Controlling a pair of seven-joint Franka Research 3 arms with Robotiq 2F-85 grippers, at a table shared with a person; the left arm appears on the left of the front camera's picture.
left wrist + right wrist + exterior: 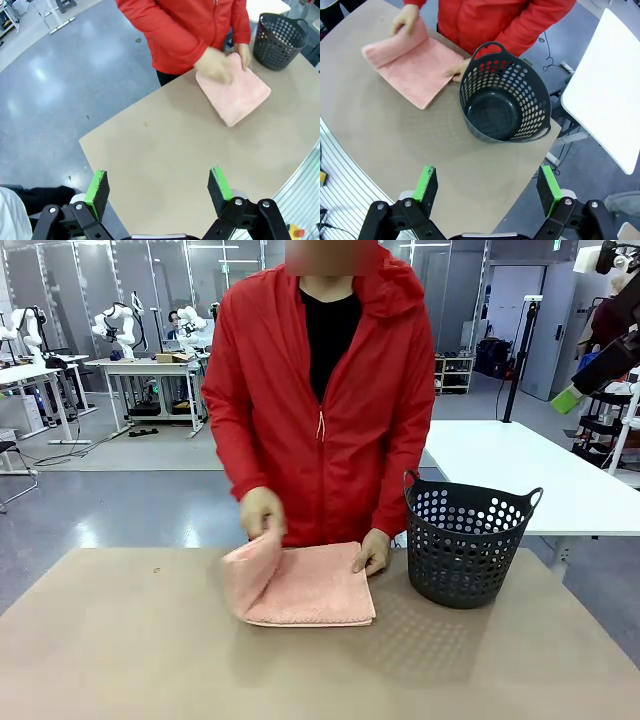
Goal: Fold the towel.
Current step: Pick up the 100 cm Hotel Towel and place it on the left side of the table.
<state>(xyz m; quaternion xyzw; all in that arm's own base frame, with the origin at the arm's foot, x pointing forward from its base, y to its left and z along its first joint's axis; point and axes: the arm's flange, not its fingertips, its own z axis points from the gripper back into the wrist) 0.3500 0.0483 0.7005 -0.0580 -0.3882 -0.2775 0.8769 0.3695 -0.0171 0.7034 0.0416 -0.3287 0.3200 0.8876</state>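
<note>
Salmon-pink terry makes up the towel [305, 586], which lies on the brown table [140, 650] at its far edge, just in front of a person in a red jacket [330, 400]. It is already doubled into a rough square, with one side lifted and curling over. The person's hand on the left of the front view [262, 511] grips that raised flap, while the other hand [372, 552] presses the towel's right edge down flat against the table.

Just to the right of the towel stands a black perforated basket [468, 540], upright and empty inside, its two handles raised; the pressing hand sits between towel and basket.

Both tools hang well apart from the cloth, on the near side of the table. The left tool [159, 187] has its green-padded fingers spread wide with nothing between them. The right tool [489, 186] is likewise released, fingers parted above bare table near the basket.
</note>
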